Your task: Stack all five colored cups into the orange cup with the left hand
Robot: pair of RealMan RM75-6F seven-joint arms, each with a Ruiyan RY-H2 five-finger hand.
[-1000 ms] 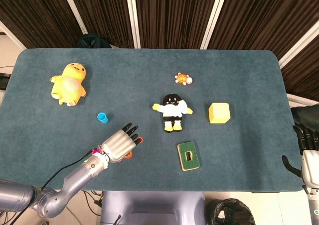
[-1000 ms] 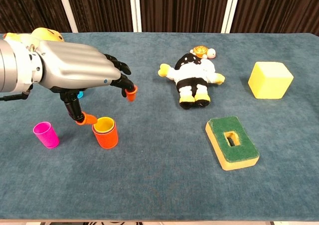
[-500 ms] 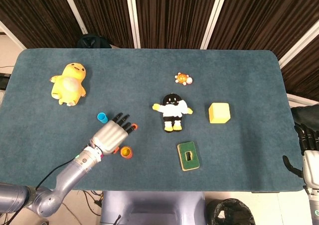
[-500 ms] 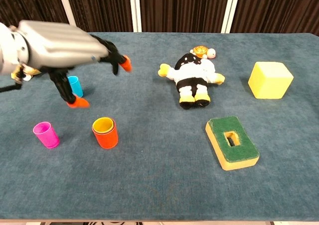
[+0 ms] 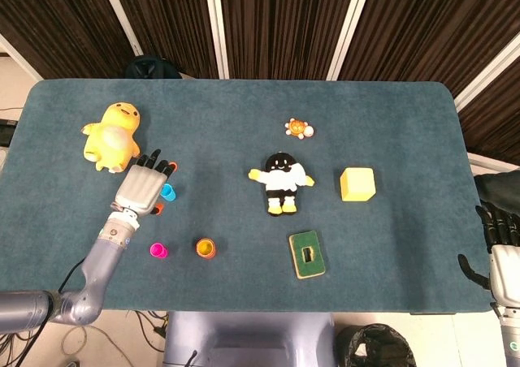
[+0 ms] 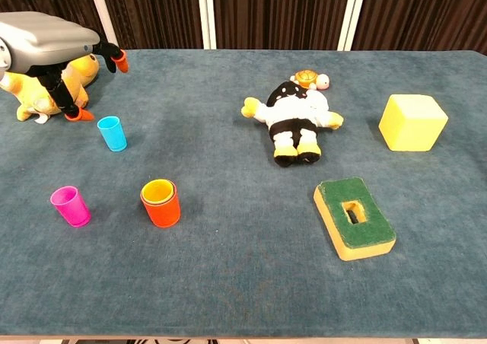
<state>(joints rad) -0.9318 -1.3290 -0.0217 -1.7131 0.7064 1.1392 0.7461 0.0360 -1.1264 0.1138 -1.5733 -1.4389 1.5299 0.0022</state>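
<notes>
The orange cup stands upright near the table's front, with a yellow cup nested inside it. A pink cup stands just left of it. Farther back stands a blue cup. My left hand hovers above and just left of the blue cup, fingers spread, holding nothing. My right hand hangs off the table's right edge; whether it holds anything is unclear.
A yellow duck plush lies behind the left hand. A penguin plush, a small turtle toy, a yellow block and a green-topped sponge lie to the right.
My left hand has moved from over the orange cup back and to the left, ending above the blue cup. The cups have not moved.
</notes>
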